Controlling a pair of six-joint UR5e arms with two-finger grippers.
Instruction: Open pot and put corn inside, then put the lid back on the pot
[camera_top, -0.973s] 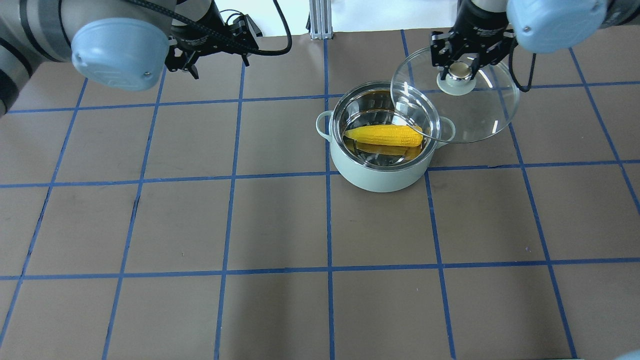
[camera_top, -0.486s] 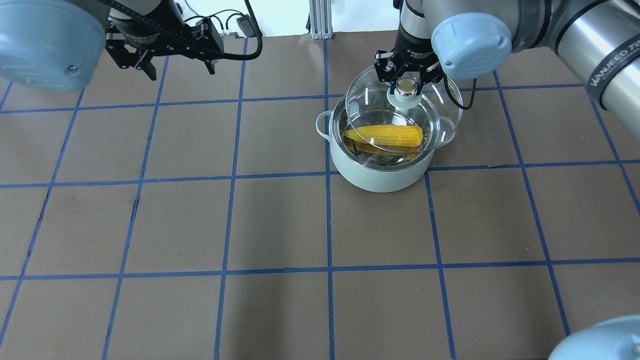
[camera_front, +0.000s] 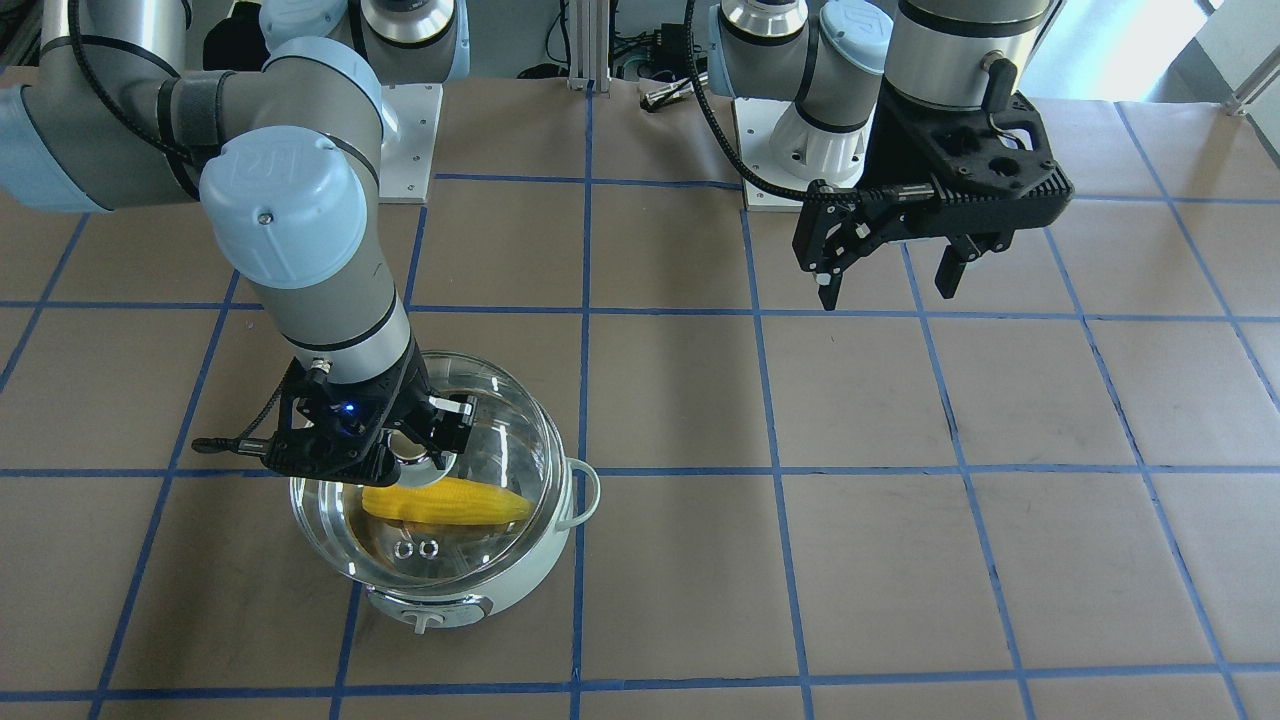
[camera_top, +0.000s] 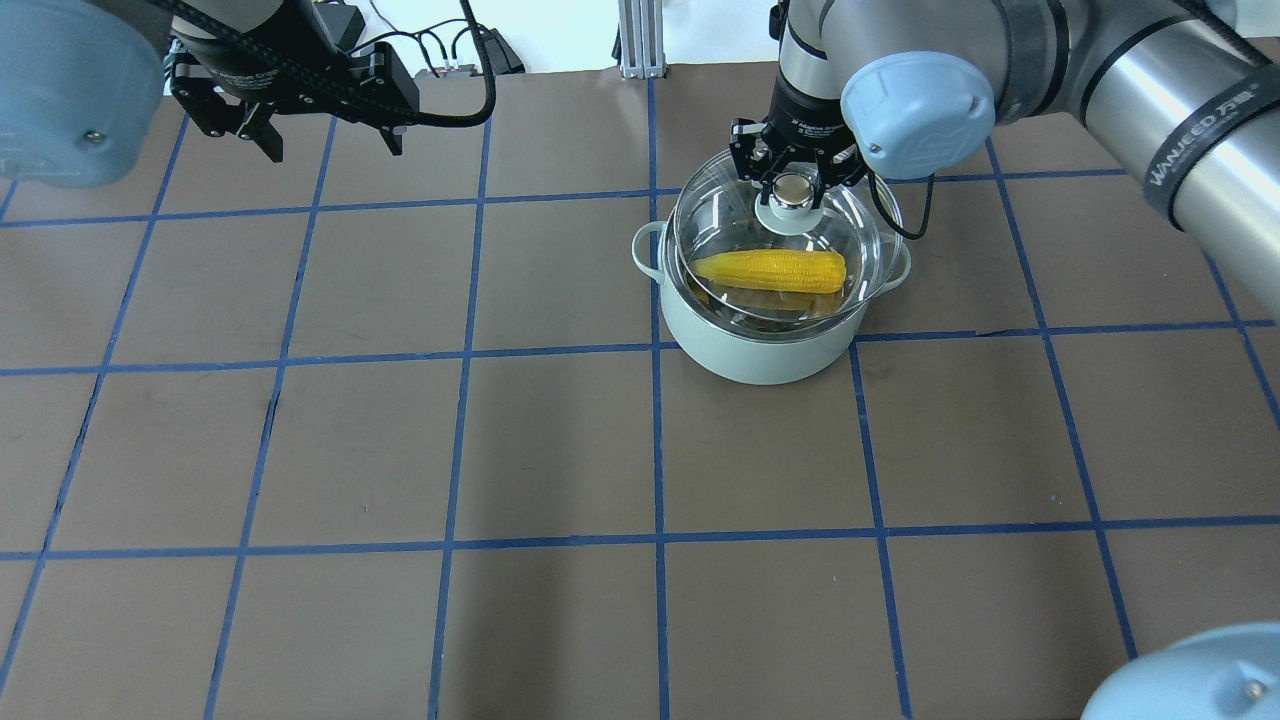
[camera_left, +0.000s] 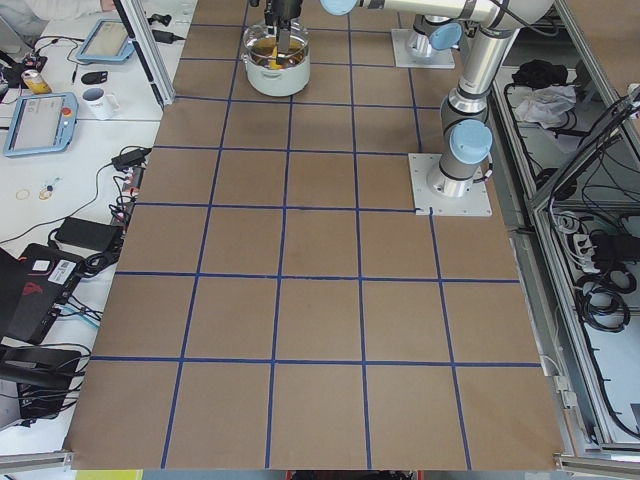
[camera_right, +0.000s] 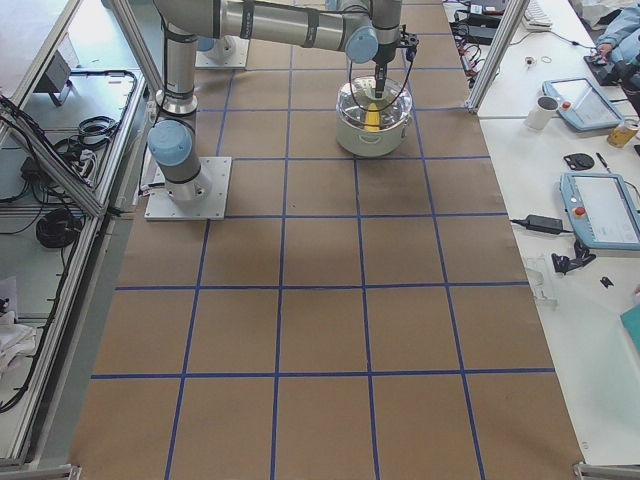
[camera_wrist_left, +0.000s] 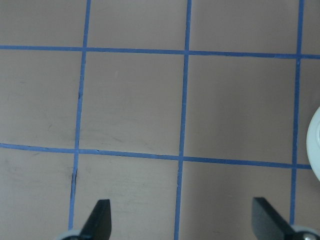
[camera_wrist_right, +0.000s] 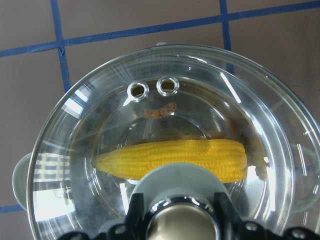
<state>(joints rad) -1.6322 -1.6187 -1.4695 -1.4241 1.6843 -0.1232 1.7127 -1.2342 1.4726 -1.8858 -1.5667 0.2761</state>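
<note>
The pale mint-green pot (camera_top: 760, 350) stands right of the table's middle, far side; it also shows in the front view (camera_front: 500, 600). The yellow corn (camera_top: 770, 270) lies across its steel bowl, seen through the glass in the front view (camera_front: 450, 503) and the right wrist view (camera_wrist_right: 175, 157). My right gripper (camera_top: 793, 190) is shut on the knob of the clear glass lid (camera_top: 850, 230) and holds it over the pot, close above the rim. The lid (camera_wrist_right: 150, 115) nearly covers the bowl. My left gripper (camera_top: 330, 148) is open and empty, high over the far left of the table.
The brown table top (camera_top: 560, 450) carries a blue tape grid. The arms' white base plates (camera_front: 415, 130) sit at the robot's side. An operators' bench with tablets (camera_right: 600, 205) and a mug (camera_right: 546, 112) runs along the table's far edge.
My right gripper has carried the lid leftward and down from beside the pot's far right to over the pot. My left arm has drawn further left.
</note>
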